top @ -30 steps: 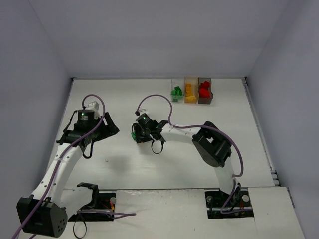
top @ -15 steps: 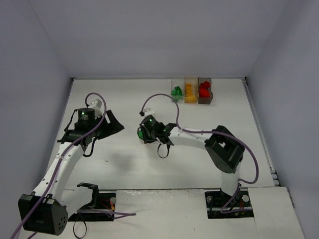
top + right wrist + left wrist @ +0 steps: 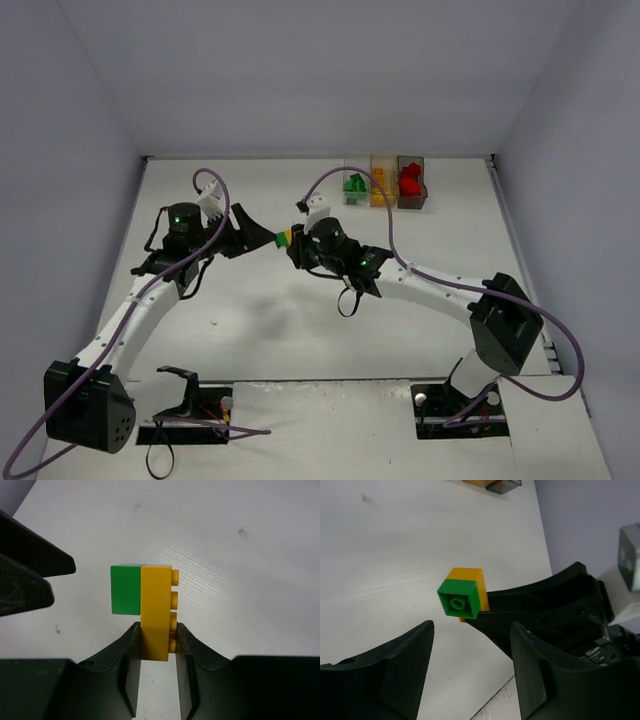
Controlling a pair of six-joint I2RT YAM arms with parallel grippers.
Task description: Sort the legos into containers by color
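My right gripper (image 3: 156, 642) is shut on a yellow-orange lego (image 3: 156, 611) with a green lego (image 3: 126, 589) stuck on its side, and holds the clump (image 3: 287, 237) above the table. My left gripper (image 3: 470, 667) is open and empty. Its fingertips (image 3: 262, 236) point at the clump from the left, a short way off. In the left wrist view the green lego (image 3: 458, 598) faces me with the yellow-orange one (image 3: 470, 581) behind it. The containers (image 3: 385, 183) stand at the back, with green (image 3: 354, 184), yellow-orange (image 3: 381, 183) and red (image 3: 409, 182) legos inside.
Grey walls close the table (image 3: 300, 320) on three sides. The right arm (image 3: 430, 285) stretches across the middle. Cables loop over both wrists.
The right gripper has lifted and turned the clump towards the left arm. The left gripper has moved right and towards the back until its open fingers face the clump.
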